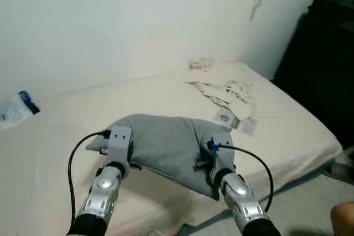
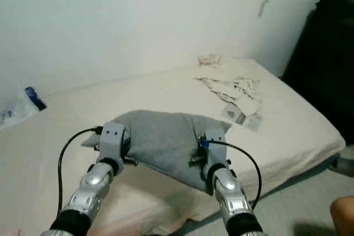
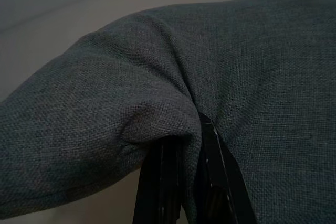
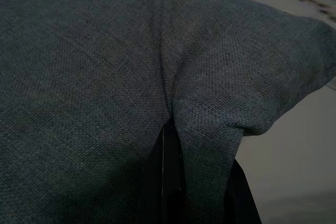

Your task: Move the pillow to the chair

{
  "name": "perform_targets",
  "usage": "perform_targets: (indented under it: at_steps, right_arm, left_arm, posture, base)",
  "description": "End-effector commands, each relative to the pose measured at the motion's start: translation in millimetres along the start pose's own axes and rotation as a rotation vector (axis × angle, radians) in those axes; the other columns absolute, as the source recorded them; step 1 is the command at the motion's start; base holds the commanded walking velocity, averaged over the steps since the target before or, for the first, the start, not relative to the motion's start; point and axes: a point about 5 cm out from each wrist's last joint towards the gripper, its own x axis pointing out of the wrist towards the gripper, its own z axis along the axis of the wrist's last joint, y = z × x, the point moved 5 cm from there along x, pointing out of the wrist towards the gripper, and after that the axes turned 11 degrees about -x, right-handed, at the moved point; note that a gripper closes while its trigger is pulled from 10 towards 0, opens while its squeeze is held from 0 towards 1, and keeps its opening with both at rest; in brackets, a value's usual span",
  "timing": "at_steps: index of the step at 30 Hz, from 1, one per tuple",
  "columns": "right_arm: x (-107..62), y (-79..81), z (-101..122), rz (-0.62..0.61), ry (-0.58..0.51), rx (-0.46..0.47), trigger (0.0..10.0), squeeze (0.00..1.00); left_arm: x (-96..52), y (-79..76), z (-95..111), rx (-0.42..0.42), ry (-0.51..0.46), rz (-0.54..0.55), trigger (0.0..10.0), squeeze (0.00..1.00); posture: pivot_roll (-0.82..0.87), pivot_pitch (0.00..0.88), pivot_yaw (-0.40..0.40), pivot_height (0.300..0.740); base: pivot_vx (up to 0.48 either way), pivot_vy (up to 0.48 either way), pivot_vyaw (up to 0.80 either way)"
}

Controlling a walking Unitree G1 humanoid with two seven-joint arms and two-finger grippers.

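I see my left gripper and right gripper each pinching a fold of the grey pillow, low centre, near the mattress front edge.

One grey pillow hangs over one bed. Two claws, left claw and right claw, grip it. One bottle, perhaps plastic.
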Motion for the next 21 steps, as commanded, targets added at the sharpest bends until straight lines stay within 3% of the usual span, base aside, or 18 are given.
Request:
perform_targets:
  at_steps: [1,21]
  right_arm:
    - [1.8,0.0,8.0,-0.004,-0.040,-0.009,10.0,0.00]
    - [4.7,2.5,11.2,0.011,-0.047,-0.026,10.0,0.00]
  left_arm:
    - [2.6,-1.6,8.3,0.031,-0.033,-0.008,10.0,0.00]
    - [1.0,4.9,10.4,0.000,-0.058,0.033,10.0,0.00]
  posture:
    - [-0.04,0.034,-0.020,0.740]
    - [-0.04,0.049,-0.035,0.740]
  base:
    - [0.000,0.000,-0.80]
    - [0.000,0.000,-0.80]
